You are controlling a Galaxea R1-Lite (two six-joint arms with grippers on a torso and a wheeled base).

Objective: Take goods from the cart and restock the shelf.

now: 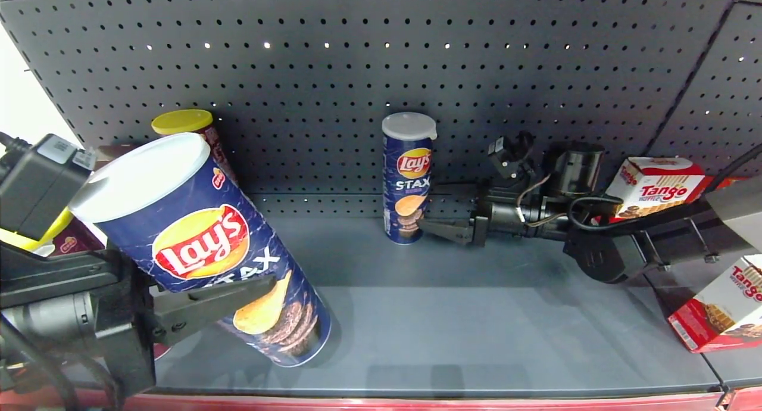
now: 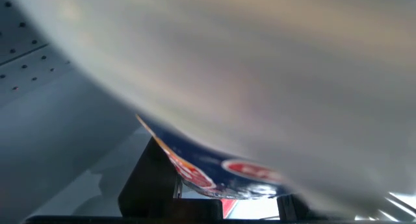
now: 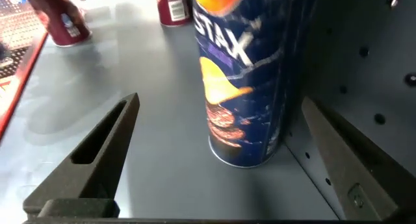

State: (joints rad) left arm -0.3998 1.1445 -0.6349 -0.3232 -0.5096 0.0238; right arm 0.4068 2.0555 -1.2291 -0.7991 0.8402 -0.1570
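We judge this a shop. A grey metal shelf (image 1: 446, 315) with dark perforated back panel (image 1: 381, 71) carries blue cylindrical crisp cans (image 1: 408, 178) and red-and-white cardboard wafer boxes (image 1: 655, 187).

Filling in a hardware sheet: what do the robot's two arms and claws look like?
The left arm is matte black; the right arm is black with a pale grey-white upper section. The left claw has flat, tapering black fingers, with a grey cylindrical section behind. The right claw has the same wedge-shaped fingers; thin black and pale cables loop over its wrist.
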